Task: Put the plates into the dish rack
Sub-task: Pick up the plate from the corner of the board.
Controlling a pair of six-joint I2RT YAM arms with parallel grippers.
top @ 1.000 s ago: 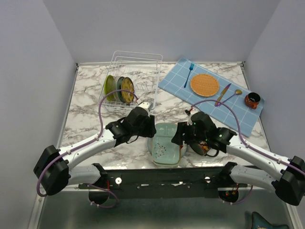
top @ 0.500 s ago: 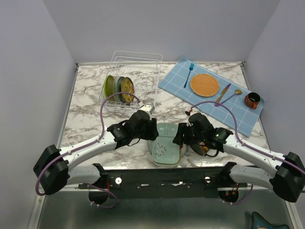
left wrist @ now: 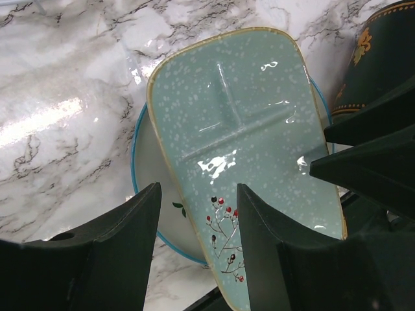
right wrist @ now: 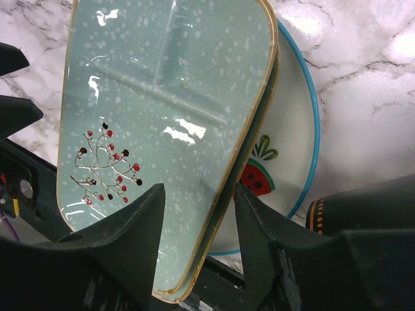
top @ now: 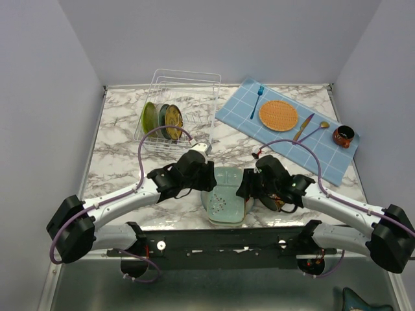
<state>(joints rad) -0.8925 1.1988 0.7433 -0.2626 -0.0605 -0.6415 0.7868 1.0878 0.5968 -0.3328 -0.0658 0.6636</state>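
My left gripper (left wrist: 198,193) stands about half open, astride the left rim of the mint plate (left wrist: 246,116). One finger is in front of the plate's face and the other out past its rim, and I see no pinch on it. My right gripper (right wrist: 199,191) is also part open, astride the opposite rim of the same plate. The rim sits in the gap and neither finger plainly presses it. The mint plate lies on top of the white plate (right wrist: 285,129), which has a blue rim and a watermelon slice painted on it. Both are at the middle of the desk's (top: 123,149) near edge. The desk is glossy white marble with grey veins, shut in by plain pale walls on three sides. A black mug (left wrist: 379,58) with orange trim stands just beside my right gripper, close to the white plate's right rim. The rack (top: 185,78) is at the far left of the desk with a yellow plate (top: 149,116), a teal plate (top: 162,118) and a brown plate (top: 174,122) upright in it. At the far right corner a blue checked cloth (top: 237,110) carries an orange mat (top: 278,115), a blue fork (top: 257,100), a knife (top: 303,127), a spoon (top: 318,129) and a small brown cup (top: 343,136).
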